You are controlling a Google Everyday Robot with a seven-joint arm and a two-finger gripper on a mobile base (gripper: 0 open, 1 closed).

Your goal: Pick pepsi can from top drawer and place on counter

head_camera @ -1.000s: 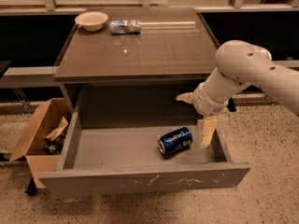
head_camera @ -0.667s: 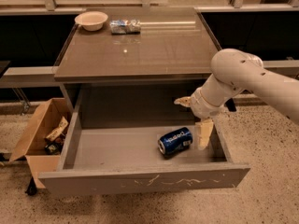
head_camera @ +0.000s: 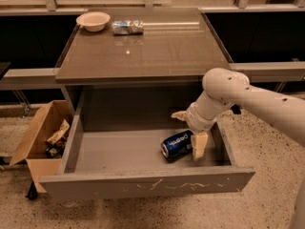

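The pepsi can [head_camera: 177,144] is dark blue with white lettering and lies on its side in the right half of the open top drawer [head_camera: 143,184]. My gripper [head_camera: 189,130] is inside the drawer just above and right of the can. It is open: one tan finger [head_camera: 200,146] hangs close beside the can's right end, and the other [head_camera: 179,114] points left behind the can. The can rests on the drawer floor, not held. The counter [head_camera: 143,51] is the glossy brown top of the cabinet above the drawer.
A pale bowl [head_camera: 93,20] and a silvery wrinkled packet [head_camera: 127,26] sit at the counter's back left. A brown cardboard box [head_camera: 40,132] with scraps stands on the floor left of the drawer. My white arm [head_camera: 257,101] reaches in from the right.
My gripper has moved left and down into the drawer, closer to the can. The can has not moved.
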